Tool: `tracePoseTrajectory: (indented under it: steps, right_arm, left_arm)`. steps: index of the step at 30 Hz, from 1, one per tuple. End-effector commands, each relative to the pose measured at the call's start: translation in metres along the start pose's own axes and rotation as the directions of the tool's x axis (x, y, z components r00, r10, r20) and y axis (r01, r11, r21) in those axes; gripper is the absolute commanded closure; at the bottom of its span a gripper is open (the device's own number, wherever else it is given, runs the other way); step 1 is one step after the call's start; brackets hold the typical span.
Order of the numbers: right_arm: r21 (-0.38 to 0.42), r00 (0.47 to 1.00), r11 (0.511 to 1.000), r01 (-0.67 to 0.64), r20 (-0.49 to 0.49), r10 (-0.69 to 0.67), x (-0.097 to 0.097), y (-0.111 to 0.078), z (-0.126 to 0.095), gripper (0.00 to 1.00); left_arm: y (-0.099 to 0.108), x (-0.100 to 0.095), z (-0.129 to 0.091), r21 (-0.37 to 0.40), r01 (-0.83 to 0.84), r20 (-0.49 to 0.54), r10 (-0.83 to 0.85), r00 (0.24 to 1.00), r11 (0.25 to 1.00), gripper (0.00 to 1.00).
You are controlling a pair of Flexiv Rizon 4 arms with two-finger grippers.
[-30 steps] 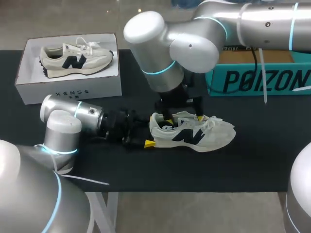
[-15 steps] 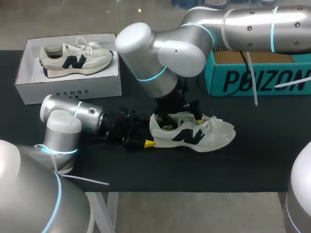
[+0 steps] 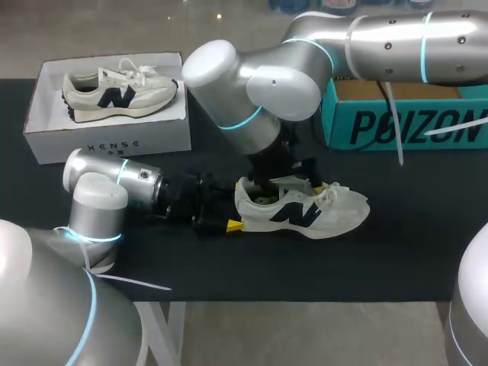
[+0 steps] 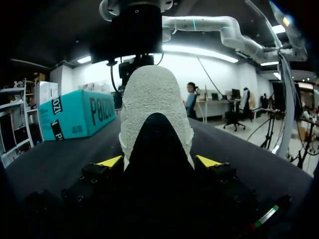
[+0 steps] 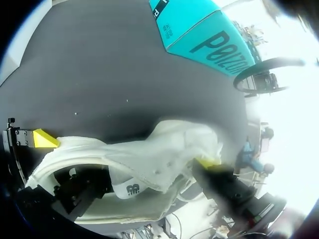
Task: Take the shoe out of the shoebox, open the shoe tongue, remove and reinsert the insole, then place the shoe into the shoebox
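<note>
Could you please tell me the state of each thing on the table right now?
Cream mesh sneaker: upright, outside both boxes.
Left gripper: shut on sneaker's heel.
Right gripper: at sneaker's opening, grip unclear.
White cardboard shoebox: open, second sneaker inside.
Teal cardboard box: open-topped.

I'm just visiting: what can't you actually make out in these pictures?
1. Insole: in the head view the right arm covers the opening of the shoe; in the right wrist view only part of it shows.
2. Right gripper: neither view shows clearly whether it grips the tongue.
3. Left wrist view: the heel, held by the left gripper, blocks the shoe's front.
</note>
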State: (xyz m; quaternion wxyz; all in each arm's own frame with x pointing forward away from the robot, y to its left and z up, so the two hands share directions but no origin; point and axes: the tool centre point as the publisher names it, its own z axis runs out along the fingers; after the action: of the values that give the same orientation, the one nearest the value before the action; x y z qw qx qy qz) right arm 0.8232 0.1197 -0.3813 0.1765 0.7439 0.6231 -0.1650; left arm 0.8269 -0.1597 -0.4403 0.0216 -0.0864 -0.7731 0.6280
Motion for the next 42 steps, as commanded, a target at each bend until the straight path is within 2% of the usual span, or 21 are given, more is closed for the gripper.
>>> tracePoseTrajectory:
  steps: [1, 12, 22, 28, 37, 38, 39, 41, 42]
  right_arm:
    - [-0.004, 1.0, 1.0, -0.006, 0.0, 0.006, -0.007, 0.001, -0.001, 0.0]
    - [-0.009, 0.999, 0.999, -0.036, -0.019, 0.036, -0.022, 0.0, -0.003, 0.0]
    - [-0.015, 0.992, 0.998, -0.063, -0.107, 0.061, -0.036, -0.008, -0.022, 0.0]
    - [0.014, 0.985, 0.997, -0.074, -0.155, 0.075, -0.044, -0.009, -0.023, 0.0]
    - [0.043, 0.978, 0.998, -0.044, -0.202, 0.052, -0.036, -0.01, -0.022, 0.0]
    - [0.042, 0.978, 0.998, -0.039, -0.205, 0.047, -0.035, -0.01, -0.023, 0.07]
    - [0.044, 0.976, 0.998, -0.033, -0.212, 0.042, -0.033, -0.009, -0.023, 0.44]
    - [0.044, 0.976, 0.999, -0.031, -0.216, 0.039, -0.031, -0.008, -0.024, 0.59]
    - [0.045, 0.975, 0.999, -0.029, -0.219, 0.039, -0.03, -0.008, -0.024, 0.61]
  left_arm:
    - [0.006, -0.002, 0.003, 0.002, -0.001, 0.002, 0.001, 1.0, 1.0, 1.0]
    - [0.006, -0.002, 0.003, 0.002, -0.001, 0.002, 0.001, 1.0, 1.0, 1.0]
    - [0.006, -0.002, 0.003, 0.002, -0.001, 0.002, 0.001, 1.0, 1.0, 1.0]
    - [0.006, -0.002, 0.003, 0.002, -0.001, 0.002, 0.001, 1.0, 1.0, 1.0]
    - [0.006, -0.002, 0.003, 0.002, -0.001, 0.002, 0.001, 1.0, 1.0, 1.0]
    - [0.006, -0.002, 0.003, 0.002, -0.001, 0.002, 0.001, 1.0, 1.0, 1.0]
    - [0.006, -0.002, 0.003, 0.002, -0.001, 0.002, 0.001, 1.0, 1.0, 1.0]
    - [0.006, -0.002, 0.003, 0.002, -0.001, 0.002, 0.001, 1.0, 1.0, 1.0]
    - [0.006, -0.002, 0.003, 0.002, -0.001, 0.002, 0.001, 1.0, 1.0, 1.0]
